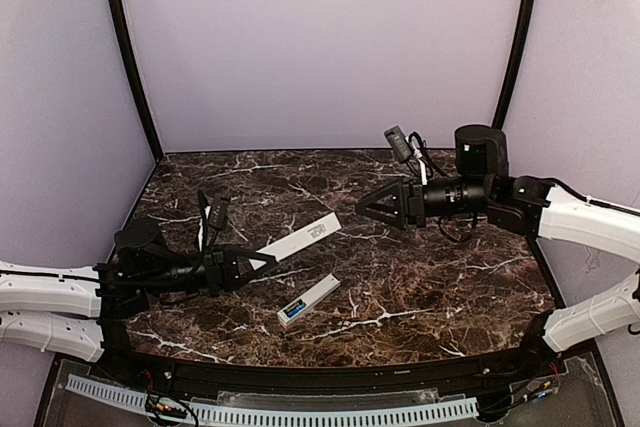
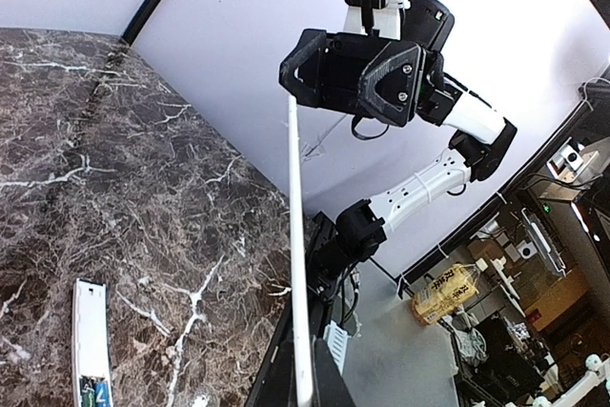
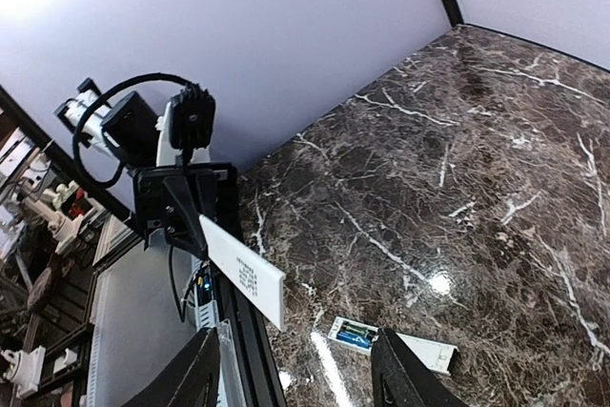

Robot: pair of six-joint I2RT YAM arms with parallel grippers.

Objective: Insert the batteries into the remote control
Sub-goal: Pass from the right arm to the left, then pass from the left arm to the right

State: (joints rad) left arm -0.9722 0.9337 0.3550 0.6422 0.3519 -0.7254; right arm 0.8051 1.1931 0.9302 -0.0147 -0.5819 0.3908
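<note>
Left gripper [image 1: 250, 266] is pinched tight on one end of a thin white back cover [image 1: 305, 235], which sticks out ahead of it above the tabletop [image 1: 450, 287]. The remote control [image 1: 312, 297] lies flat just below and to the near side of that cover's free end, well apart from the right gripper [image 1: 368, 204], down toward the arm bases. The right gripper hangs high, fingers spread, nothing between them.

Looking into the open bay: blue batteries [image 3: 355, 334] sit at one end of the remote. So my read is that the loading itself looks done or nearly done, and closing up is the step in hand.

The next move calls for handing the cover to the right gripper, then bringing it down flat over the open back, squared along the remote's length, then pressing or sliding it home. The left gripper may need to steady the body.

The count: one remote body, one cover, two grippers. The batteries look like two side by side, but they are too small to be sure.
</note>
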